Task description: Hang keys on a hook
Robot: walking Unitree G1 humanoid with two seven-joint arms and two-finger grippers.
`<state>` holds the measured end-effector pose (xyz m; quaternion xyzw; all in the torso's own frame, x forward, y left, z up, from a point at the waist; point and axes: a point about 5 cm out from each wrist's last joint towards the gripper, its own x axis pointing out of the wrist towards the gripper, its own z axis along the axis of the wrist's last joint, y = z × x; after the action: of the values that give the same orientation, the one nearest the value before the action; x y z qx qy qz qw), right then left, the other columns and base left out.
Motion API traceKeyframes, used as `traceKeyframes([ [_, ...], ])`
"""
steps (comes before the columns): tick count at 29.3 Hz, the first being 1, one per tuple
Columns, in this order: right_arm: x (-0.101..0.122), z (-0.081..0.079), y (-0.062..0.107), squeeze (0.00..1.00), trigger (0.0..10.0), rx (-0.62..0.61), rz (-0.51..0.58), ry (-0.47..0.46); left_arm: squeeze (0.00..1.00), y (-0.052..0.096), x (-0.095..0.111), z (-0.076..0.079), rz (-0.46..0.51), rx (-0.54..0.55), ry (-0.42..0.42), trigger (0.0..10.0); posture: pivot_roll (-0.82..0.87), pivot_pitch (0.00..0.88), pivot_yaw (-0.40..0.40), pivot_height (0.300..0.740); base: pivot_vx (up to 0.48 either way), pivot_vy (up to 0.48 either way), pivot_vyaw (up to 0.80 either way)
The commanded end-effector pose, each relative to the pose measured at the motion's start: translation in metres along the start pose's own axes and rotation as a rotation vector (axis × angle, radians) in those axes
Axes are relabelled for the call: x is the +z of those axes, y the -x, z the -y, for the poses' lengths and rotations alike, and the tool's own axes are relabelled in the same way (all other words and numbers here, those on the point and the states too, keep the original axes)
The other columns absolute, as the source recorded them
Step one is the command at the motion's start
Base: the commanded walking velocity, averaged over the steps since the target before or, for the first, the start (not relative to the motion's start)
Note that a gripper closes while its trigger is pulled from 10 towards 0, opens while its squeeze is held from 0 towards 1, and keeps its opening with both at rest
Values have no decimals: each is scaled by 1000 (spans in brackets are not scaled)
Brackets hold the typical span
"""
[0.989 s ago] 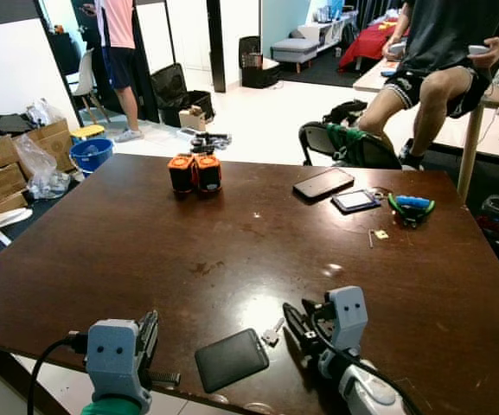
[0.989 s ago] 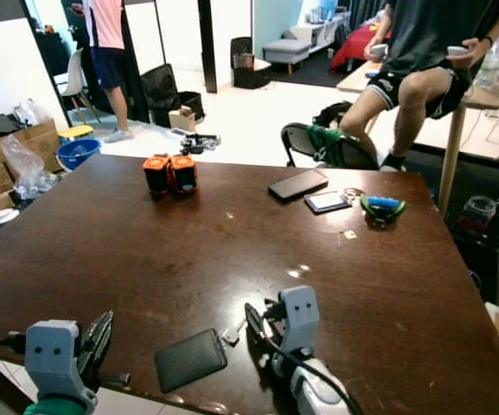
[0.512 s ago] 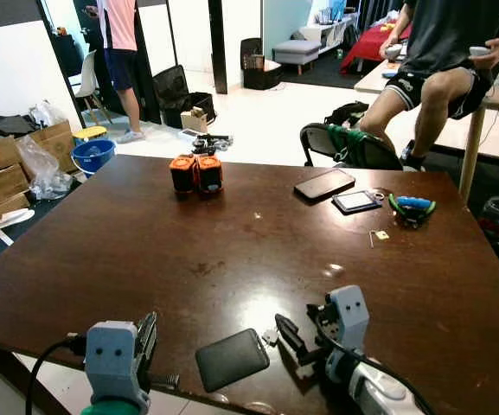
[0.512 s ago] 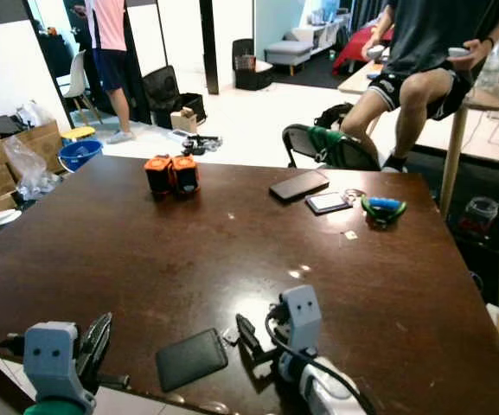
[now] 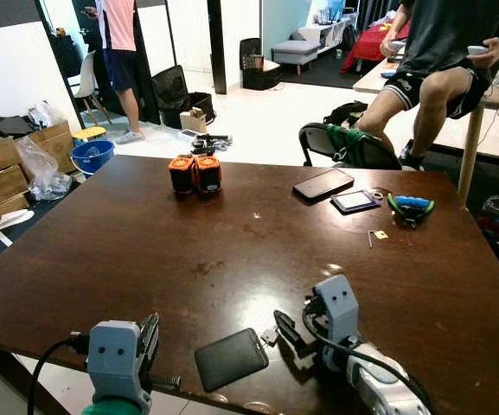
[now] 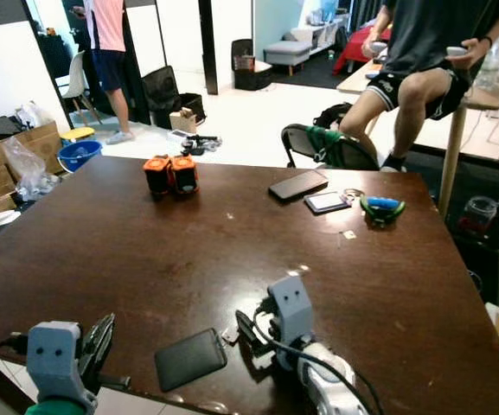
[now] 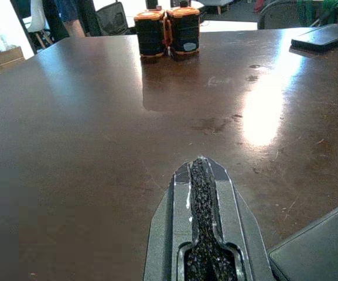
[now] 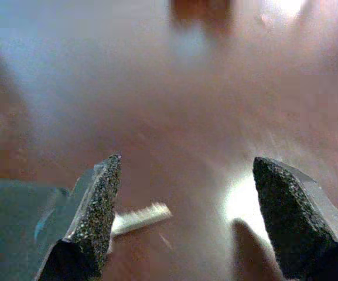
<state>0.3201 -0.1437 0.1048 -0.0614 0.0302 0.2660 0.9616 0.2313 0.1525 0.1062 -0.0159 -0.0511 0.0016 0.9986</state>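
Observation:
A small silver key (image 5: 269, 335) lies on the dark wooden table (image 5: 232, 233) near its front edge, at the corner of a flat black pouch (image 5: 230, 358). My right gripper (image 5: 287, 332) is low over the table just right of the key, open. In the right wrist view the key (image 8: 138, 217) lies beside one finger (image 8: 96, 206), and the pouch (image 8: 16, 222) is at the lower left. My left gripper (image 5: 149, 337) hovers at the table's front left edge, shut with nothing in it; its tips (image 7: 200, 170) point across the table.
Two orange and black cylinders (image 5: 195, 173) stand at the far middle of the table. A phone (image 5: 323, 183), a small device (image 5: 355, 201) and a green and blue item (image 5: 412, 207) lie at the far right. One person sits behind the table and another stands far left.
My right gripper has edged left along the table toward the key, and its wrist has swung. The key, the pouch and my left gripper have stayed put.

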Motion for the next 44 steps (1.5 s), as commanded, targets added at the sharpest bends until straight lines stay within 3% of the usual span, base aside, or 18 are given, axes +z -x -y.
traceKeyframes([
  [1,7,-13,-4,0,10000,81,44,37,0,2,-1,-4,-9,9,-13,10000,-8,4,152,740,0,0,0],
  [11,1,-36,-2,0,10000,289,-10,136,0,4,0,-4,-8,11,-15,10000,-3,0,145,740,0,0,0],
  [22,-7,-38,-9,0,10000,339,-99,215,0,4,-3,-4,-27,8,-30,10000,-4,0,143,740,0,0,0],
  [35,-11,-43,-9,0,10000,423,-153,228,0,4,-4,-6,-36,21,-28,10000,1,1,142,740,0,0,0],
  [40,-11,-42,-8,0,10000,425,-158,230,0,5,-3,-6,-35,18,-25,10000,2,10,142,740,0,0,0],
  [42,-12,-30,-3,0,10000,386,-171,226,0,7,-2,-11,-33,22,-24,10000,5,16,142,740,0,0,0],
  [44,-12,-30,-3,0,10000,386,-171,226,0,7,-2,-11,-33,22,-24,10000,5,16,142,740,0,0,0],
])
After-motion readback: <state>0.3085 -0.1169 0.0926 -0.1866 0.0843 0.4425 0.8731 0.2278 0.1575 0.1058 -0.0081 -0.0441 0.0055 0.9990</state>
